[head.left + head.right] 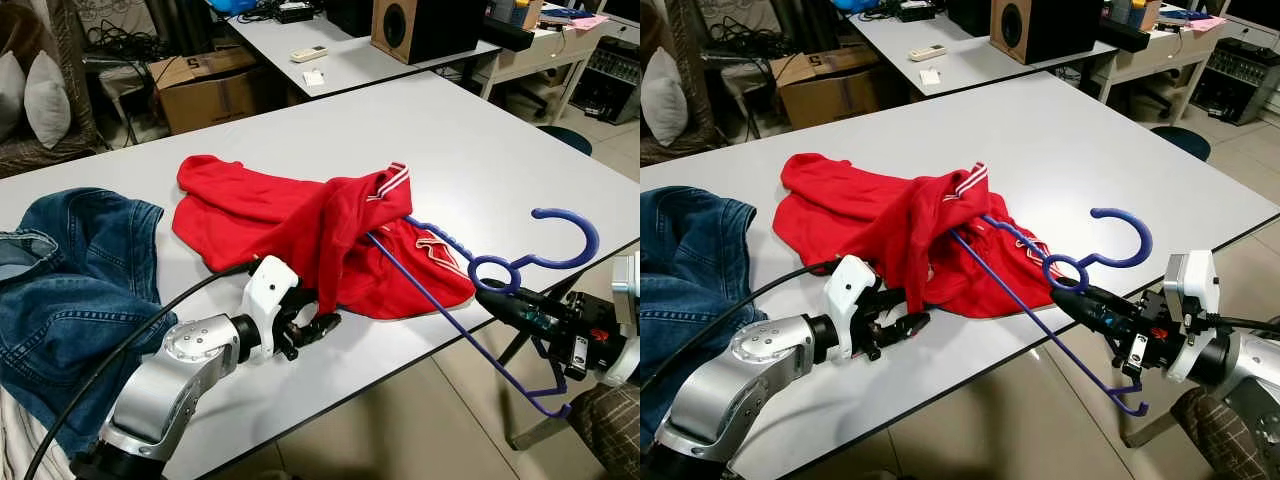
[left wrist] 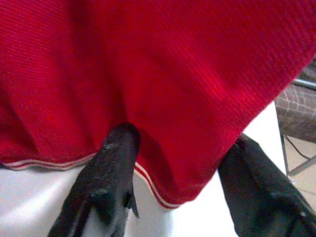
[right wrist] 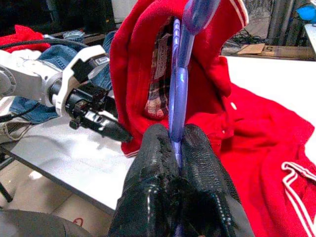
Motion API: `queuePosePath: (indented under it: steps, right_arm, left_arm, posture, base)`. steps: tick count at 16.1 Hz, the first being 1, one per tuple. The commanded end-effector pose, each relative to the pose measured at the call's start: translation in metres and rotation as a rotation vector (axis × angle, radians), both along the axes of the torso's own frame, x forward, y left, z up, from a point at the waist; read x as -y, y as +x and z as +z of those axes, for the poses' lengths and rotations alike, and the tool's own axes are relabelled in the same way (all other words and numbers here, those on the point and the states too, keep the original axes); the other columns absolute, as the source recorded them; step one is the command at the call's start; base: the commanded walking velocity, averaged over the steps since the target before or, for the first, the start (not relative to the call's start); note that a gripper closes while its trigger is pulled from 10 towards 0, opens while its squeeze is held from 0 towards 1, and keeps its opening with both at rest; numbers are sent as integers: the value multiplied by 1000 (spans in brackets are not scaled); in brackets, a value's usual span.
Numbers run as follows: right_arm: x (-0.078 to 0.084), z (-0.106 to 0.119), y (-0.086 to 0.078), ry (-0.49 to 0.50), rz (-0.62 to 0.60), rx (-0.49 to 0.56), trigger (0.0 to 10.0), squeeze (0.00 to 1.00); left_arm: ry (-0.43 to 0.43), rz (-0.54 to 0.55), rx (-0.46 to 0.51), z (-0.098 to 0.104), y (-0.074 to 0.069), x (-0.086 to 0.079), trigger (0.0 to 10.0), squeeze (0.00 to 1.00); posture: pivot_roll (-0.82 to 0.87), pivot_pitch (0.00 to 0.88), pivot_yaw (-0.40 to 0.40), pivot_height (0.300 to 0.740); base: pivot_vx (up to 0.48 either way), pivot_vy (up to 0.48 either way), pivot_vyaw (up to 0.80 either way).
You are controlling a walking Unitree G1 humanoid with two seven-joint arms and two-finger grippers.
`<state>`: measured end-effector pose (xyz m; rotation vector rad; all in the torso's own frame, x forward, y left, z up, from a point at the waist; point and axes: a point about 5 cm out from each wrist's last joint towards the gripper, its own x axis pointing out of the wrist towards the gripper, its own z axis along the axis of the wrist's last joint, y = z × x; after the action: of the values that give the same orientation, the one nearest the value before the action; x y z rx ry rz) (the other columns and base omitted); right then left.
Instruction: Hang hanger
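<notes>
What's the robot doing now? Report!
Right gripper shut on blue hanger. Left gripper open at red shirt hem. Shirt draped over hanger's arm. Jeans lie aside.

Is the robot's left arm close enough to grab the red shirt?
Probably yes. The left end effector is already at the red shirt's hem on the table, fingers open around the edge, not yet gripping it.

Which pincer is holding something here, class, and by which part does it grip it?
The right pincer is shut on the blue hanger, gripping its neck just below the hook. The left pincer is open around the red shirt's hem, holding nothing.
</notes>
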<state>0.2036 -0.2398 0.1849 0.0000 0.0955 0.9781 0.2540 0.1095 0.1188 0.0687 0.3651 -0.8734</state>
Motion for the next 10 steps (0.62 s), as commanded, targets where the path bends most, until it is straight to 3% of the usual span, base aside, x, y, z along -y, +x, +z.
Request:
queuePosePath:
  steps: [1, 5, 10]
  right_arm:
    - [-4, 5, 2, 4, 24, 23, 10000, 0]
    - [-4, 5, 2, 3, 27, 23, 10000, 0]
    - [-4, 3, 1, 4, 23, 23, 10000, 0]
  left_arm:
    - [-9, 26, 10, 2, 4, -3, 0, 0]
    - [-11, 44, 13, 2, 6, -2, 0, 0]
    - [60, 90, 87, 9, 17, -19, 0, 0]
  posture:
    - [-35, 20, 62, 740]
    - [-34, 18, 64, 740]
    - [-30, 17, 65, 740]
  base:
    - [0, 0, 0]
    - [0, 0, 0]
    - [0, 0, 0]
